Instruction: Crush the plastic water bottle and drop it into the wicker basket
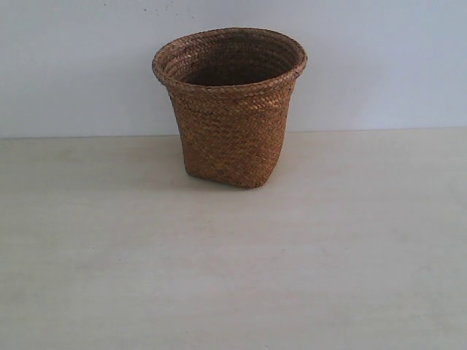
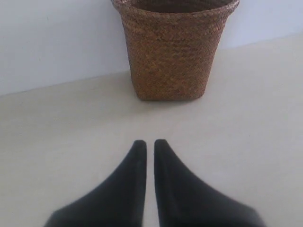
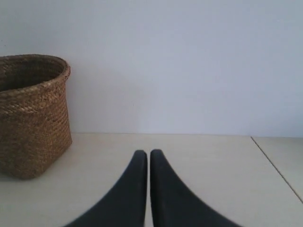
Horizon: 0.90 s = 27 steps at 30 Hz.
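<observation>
A brown, bucket-shaped woven wicker basket (image 2: 173, 56) stands upright on the pale cream bench (image 2: 57, 132), at its far side close to a plain bluish-white wall (image 2: 57, 38); the picture's edge cuts off its braided rim. Nearer, and well apart from the basket, the left gripper (image 2: 147, 143) points toward it, its two black tapered jaws drawn almost together with only a thin slit of bench showing between them.

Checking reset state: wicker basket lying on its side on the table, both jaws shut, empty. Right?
No: the wicker basket stands upright on the table, per the exterior view. Both jaws shut and empty, yes.
</observation>
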{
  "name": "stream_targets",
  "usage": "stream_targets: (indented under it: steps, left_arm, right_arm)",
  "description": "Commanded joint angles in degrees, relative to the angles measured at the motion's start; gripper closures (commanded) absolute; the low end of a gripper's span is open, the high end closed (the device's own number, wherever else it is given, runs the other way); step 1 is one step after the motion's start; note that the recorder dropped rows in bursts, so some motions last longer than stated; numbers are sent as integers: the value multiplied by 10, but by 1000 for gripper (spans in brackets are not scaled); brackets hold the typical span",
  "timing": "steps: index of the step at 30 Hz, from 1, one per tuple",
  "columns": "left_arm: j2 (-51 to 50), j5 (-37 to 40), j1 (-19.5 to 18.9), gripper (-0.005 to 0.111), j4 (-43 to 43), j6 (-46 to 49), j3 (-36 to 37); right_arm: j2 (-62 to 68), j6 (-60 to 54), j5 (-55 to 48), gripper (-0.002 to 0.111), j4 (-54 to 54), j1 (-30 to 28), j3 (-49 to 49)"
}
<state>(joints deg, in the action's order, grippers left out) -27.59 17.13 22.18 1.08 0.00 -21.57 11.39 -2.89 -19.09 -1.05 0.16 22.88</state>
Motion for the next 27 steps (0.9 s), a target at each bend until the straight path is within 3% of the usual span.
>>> stream_targets:
  steps: [1, 9, 20, 27]
  left_arm:
    - [45, -52, 1, 103, 26, -7, 61]
    - [91, -133, 1, 103, 30, -7, 166]
    - [92, -139, 1, 103, 30, -4, 176]
    - [92, -139, 1, 103, 30, -4, 176]
  right_arm:
    - [-34, 22, 42, 108, -35, -2, -24]
    - [-62, 24, 89, 108, -119, -2, -99]
    - [-62, -94, 99, 108, -117, -2, -165]
    - [-62, -88, 98, 108, -136, -2, -168]
